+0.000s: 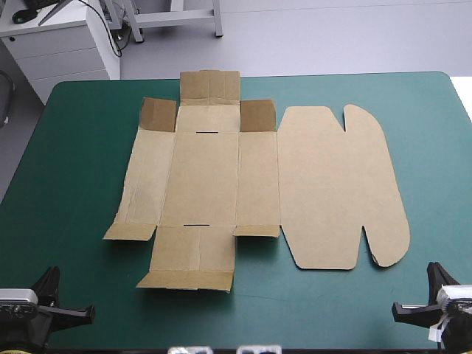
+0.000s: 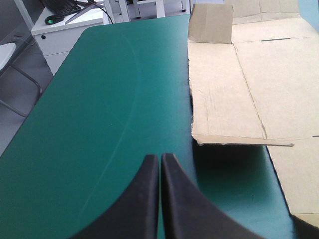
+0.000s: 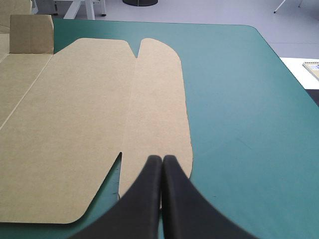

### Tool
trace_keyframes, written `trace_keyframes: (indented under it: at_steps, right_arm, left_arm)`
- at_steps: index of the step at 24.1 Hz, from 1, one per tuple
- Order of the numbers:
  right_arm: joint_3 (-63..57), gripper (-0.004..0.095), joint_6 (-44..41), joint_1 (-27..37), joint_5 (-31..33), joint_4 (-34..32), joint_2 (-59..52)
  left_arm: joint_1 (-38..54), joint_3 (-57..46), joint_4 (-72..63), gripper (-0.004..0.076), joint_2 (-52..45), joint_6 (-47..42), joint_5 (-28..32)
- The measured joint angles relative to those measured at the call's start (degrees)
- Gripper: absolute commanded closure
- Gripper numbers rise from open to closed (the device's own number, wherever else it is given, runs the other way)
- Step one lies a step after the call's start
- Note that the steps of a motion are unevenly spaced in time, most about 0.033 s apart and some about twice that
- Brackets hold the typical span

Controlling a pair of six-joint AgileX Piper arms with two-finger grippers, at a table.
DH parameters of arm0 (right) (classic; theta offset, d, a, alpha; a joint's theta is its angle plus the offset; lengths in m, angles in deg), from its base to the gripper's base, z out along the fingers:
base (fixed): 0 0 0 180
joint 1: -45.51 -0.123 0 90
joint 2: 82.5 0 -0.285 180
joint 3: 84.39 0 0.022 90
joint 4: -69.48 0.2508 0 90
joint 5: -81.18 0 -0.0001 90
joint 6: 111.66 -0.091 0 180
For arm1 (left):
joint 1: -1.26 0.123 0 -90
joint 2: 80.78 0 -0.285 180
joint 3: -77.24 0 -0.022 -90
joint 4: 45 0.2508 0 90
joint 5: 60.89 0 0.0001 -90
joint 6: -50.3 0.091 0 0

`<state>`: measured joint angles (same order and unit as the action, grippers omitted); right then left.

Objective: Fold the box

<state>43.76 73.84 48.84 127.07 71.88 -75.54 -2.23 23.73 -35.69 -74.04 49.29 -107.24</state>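
The brown box point(image 1: 221, 177) lies as a flat cut sheet across the middle of the teal-green table point(image 1: 66, 169). Its rounded lid panel point(image 1: 335, 188) spreads to the right, and two small corner flaps point(image 1: 257, 116) near the far edge stand partly raised. My left gripper point(image 1: 77, 313) rests at the near left corner, shut, with the sheet's left wall panel point(image 2: 224, 94) ahead and to its right. At the near right corner my right gripper point(image 1: 405, 310) is shut as well, its tips point(image 3: 162, 162) just short of the lid's rounded tab point(image 3: 157, 99). Neither gripper holds anything.
A white cabinet point(image 1: 51, 44) stands beyond the table's far left corner. Bare teal-green cover point(image 3: 239, 114) stretches right of the lid, and more lies left of the sheet point(image 2: 114, 99).
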Motion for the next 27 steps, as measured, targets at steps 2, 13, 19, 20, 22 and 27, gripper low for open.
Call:
trace_keyframes:
  at_steps: [2, 13, 19, 20, 22, 27]
  right_arm:
    - [0.0, 0.0927, 0.0, 0.0, 0.0, 0.0, 0.0]
    - [0.0, 0.0927, 0.0, 0.0, 0.0, 0.0, 0.0]
    - [0.0, 0.0927, 0.0, 0.0, 0.0, 0.0, 0.0]
    - [0.0, 0.0927, 0.0, 0.0, 0.0, 0.0, 0.0]
    - [0.0, 0.0927, 0.0, 0.0, 0.0, 0.0, 0.0]
    - [0.0, 0.0927, 0.0, 0.0, 0.0, 0.0, 0.0]
  left_arm:
    - [0.0, 0.0, -0.1, 0.0731, 0.0, 0.0, 0.0]
    - [0.0, 0.0, -0.1, 0.0731, 0.0, -0.4, 0.0]
    - [0.0, 0.5, -0.1, 0.0731, 3.1, -0.6, -0.1]
    - [0.0, 1.0, -0.1, 0.0731, 4.8, -0.6, -0.1]
    - [0.0, 2.8, -0.1, 0.0731, 11.0, -0.6, 0.0]
    - [0.0, 10.0, -1.3, 0.0731, 30.5, -0.7, 0.0]
